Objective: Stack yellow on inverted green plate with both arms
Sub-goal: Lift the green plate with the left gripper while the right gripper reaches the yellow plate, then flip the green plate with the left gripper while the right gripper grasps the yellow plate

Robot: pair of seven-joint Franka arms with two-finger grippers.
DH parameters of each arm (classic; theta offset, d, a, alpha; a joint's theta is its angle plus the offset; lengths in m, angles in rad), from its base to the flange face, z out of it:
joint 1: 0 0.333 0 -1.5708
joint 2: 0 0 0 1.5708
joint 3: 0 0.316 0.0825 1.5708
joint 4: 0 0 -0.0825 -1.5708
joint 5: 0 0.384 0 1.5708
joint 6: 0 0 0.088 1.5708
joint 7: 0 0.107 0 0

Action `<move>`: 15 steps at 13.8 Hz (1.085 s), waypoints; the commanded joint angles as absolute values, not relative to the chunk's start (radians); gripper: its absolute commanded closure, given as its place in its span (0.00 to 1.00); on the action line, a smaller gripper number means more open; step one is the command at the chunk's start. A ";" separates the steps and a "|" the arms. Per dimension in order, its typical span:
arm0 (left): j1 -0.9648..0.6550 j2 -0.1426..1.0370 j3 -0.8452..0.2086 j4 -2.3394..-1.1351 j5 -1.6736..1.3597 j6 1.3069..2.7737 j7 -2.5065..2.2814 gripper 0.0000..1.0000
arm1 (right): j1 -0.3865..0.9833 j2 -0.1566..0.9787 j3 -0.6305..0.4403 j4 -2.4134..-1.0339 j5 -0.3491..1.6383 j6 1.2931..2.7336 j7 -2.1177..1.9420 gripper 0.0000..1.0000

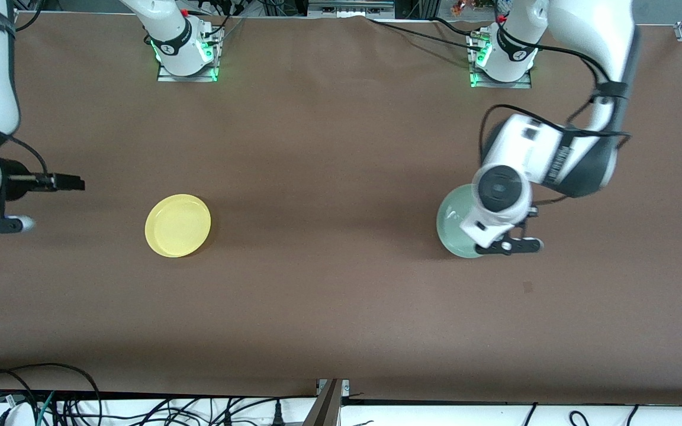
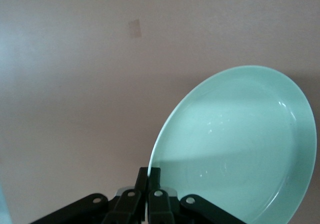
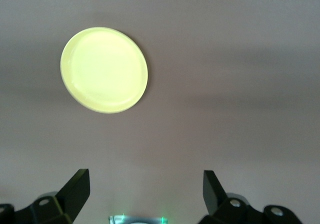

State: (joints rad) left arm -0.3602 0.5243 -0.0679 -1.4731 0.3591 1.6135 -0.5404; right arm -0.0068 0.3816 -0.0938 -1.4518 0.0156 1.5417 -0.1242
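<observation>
the green plate (image 1: pixel 456 222), round, shallow, smooth and glossy, sits toward the left arm's end of the table (image 1: pixel 341 296), about 3 o'clock in the front view. the left gripper (image 2: pixel 148 184) has its fingers pressed together on the plate rim, and the plate looks tilted, hollow side showing. the yellow plate (image 1: pixel 178 225), same shape, lies flat near 9 o'clock. the right gripper (image 3: pixel 145 189) is moving with fingers wide apart, holding nothing. the table cover is matte brown.
</observation>
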 commanded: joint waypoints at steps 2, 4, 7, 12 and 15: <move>-0.538 0.670 -0.038 -1.249 0.550 1.413 -0.661 1.00 | -0.051 0.429 -0.089 -1.601 0.125 1.733 -0.133 0.00; -0.690 0.701 -0.037 -1.249 0.729 1.349 -0.744 1.00 | -0.064 0.459 -0.089 -1.693 0.179 1.866 -0.135 0.00; -0.807 0.756 -0.032 -1.249 0.854 1.318 -0.824 1.00 | -0.064 0.520 -0.087 -1.778 0.257 2.008 -0.158 0.00; -0.998 0.905 -0.023 -1.239 1.130 1.283 -0.865 1.00 | -0.057 0.535 -0.075 -1.943 0.290 2.241 -0.262 0.00; -1.068 1.005 0.026 -1.138 1.173 1.226 -0.867 1.00 | -0.057 0.534 -0.074 -1.968 0.295 2.273 -0.281 0.00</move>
